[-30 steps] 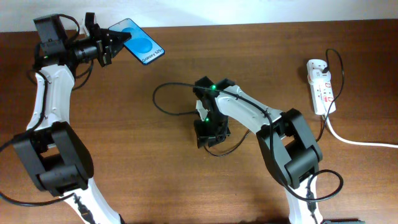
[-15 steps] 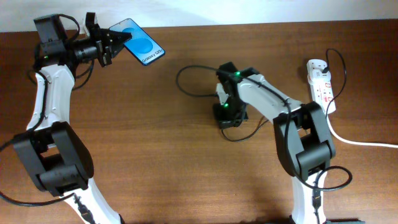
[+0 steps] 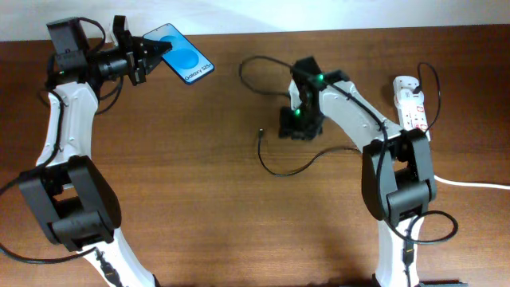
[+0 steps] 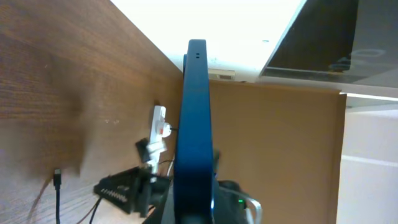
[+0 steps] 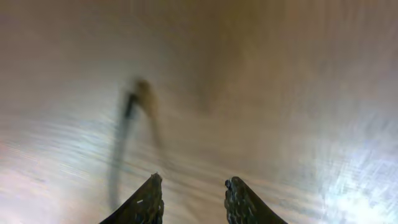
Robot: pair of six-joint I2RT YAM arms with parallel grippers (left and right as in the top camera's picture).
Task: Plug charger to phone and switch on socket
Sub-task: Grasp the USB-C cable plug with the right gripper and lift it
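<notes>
Right pincer, apart and empty, has the charger tip at nine o'clock from above, lying roughly twelve-to-six. Left pincer clamps the phone.

A brown wooden table meets a white wall along its far edge

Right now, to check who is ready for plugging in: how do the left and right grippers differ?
The left gripper is shut on the phone; the right gripper is open and empty. The left points sideways; the right points down at the table. Both have dark fingers.
</notes>
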